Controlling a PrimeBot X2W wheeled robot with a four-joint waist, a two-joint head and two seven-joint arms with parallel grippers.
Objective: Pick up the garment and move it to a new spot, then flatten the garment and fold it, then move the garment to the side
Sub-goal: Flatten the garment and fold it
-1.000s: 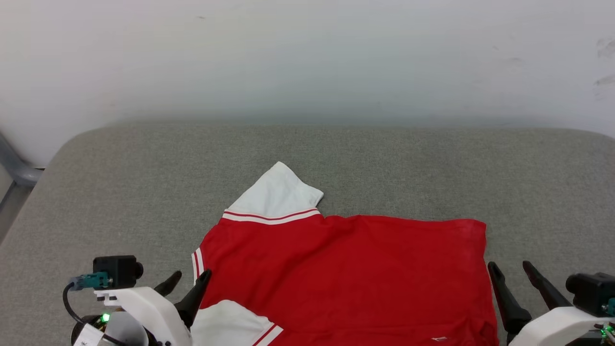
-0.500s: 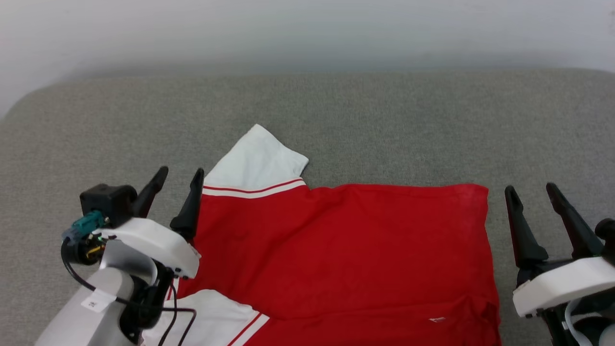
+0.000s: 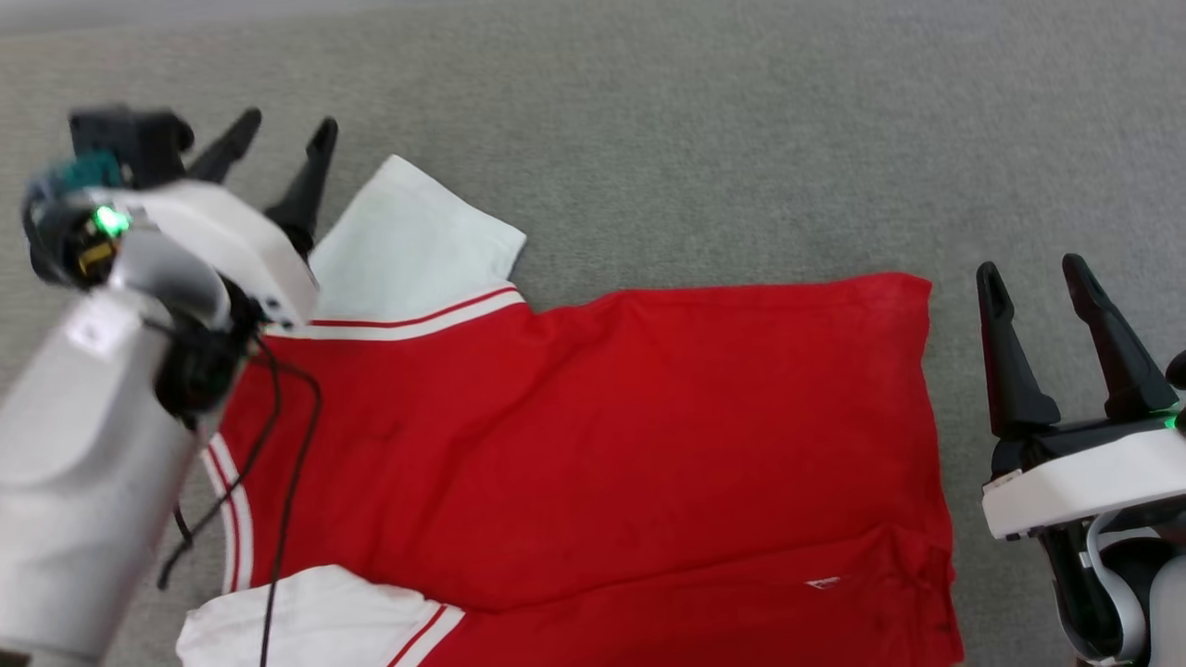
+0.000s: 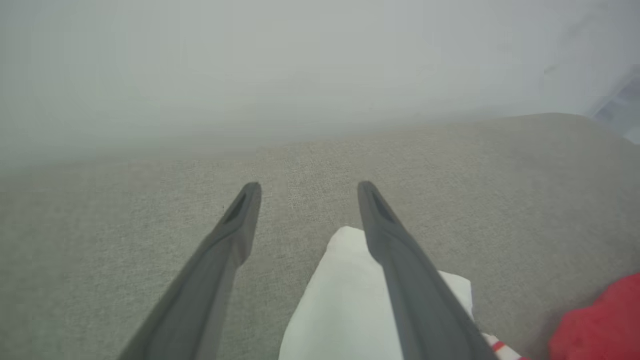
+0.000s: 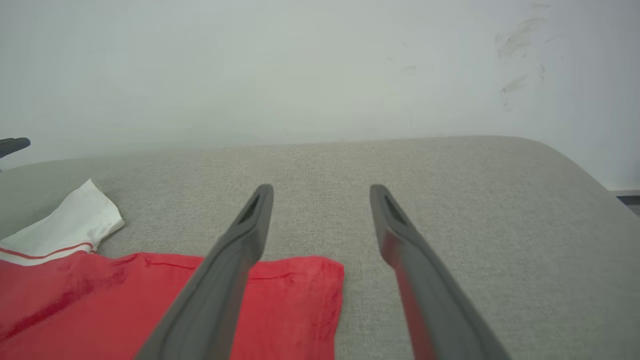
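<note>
The garment [image 3: 593,435] lies spread on the grey cushion [image 3: 695,139], red side up. One white sleeve [image 3: 412,245] points to the far left and another [image 3: 306,621] lies at the near left. My left gripper [image 3: 286,122] is open beside the far sleeve's left edge. In the left wrist view the left gripper [image 4: 308,186] hovers with its right finger over the sleeve [image 4: 340,305]. My right gripper [image 3: 1030,267] is open just right of the garment's far right corner. In the right wrist view that red corner [image 5: 300,295] shows between the right gripper's open fingers.
The grey cushion's rounded far edge meets a pale wall [image 5: 300,65]. Bare cushion stretches beyond the garment and to its right [image 5: 500,240]. A cable [image 3: 287,445] from my left arm hangs over the garment's left part.
The head camera has tilted down. Both arms have reached forward: the left gripper from the near shoulder to the far sleeve, the right gripper up to the far right corner. Both stay open.
</note>
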